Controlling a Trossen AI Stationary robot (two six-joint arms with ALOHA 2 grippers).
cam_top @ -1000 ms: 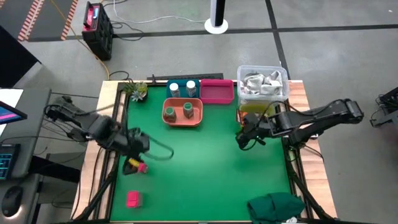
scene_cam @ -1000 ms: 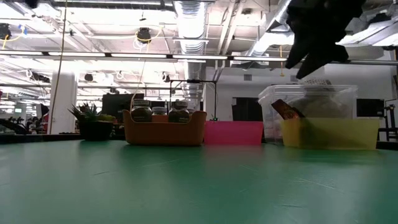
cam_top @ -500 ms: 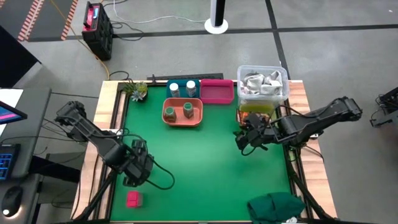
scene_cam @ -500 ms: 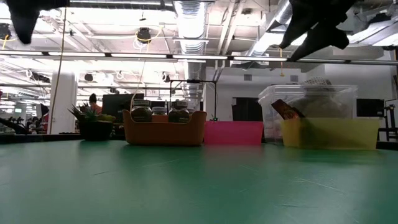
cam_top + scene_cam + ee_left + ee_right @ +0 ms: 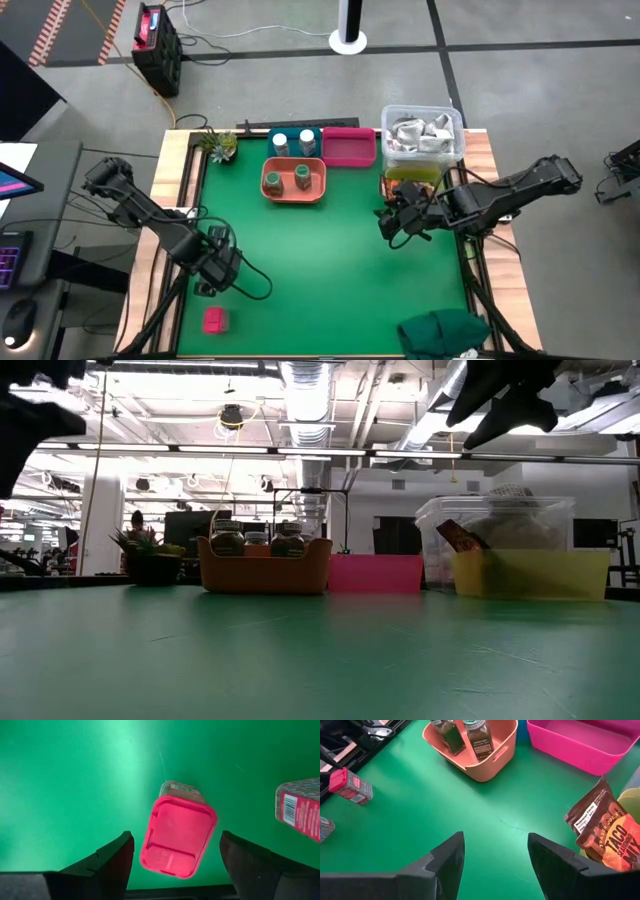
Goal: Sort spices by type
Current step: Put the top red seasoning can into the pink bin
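Observation:
My left gripper (image 5: 215, 270) hovers open near the table's left near side. Its fingers (image 5: 100, 865) stand on either side of a pink jar (image 5: 177, 835) whose lid faces up, without touching it. The second pink jar (image 5: 213, 319) lies closer to the near edge. Two dark green jars (image 5: 293, 178) stand in the orange bin, and two white-capped jars (image 5: 293, 142) stand in the teal bin behind it. Brown-orange sachets (image 5: 605, 830) lean in the yellow bin (image 5: 410, 176). My right gripper (image 5: 492, 865) hangs open in front of that bin.
A pink bin (image 5: 348, 146) sits beside the teal one. A clear tub (image 5: 421, 134) of crumpled wrappers stands behind the yellow bin. There is a plant sprig (image 5: 219, 145) at the far left corner and a green cloth (image 5: 445, 330) at the near right corner. The green mat's middle lies bare.
My left gripper has swung toward the table's near edge and come to rest above the pink jar, which now sits between its open fingers. The jar has stayed where it was. My right gripper has kept almost still.

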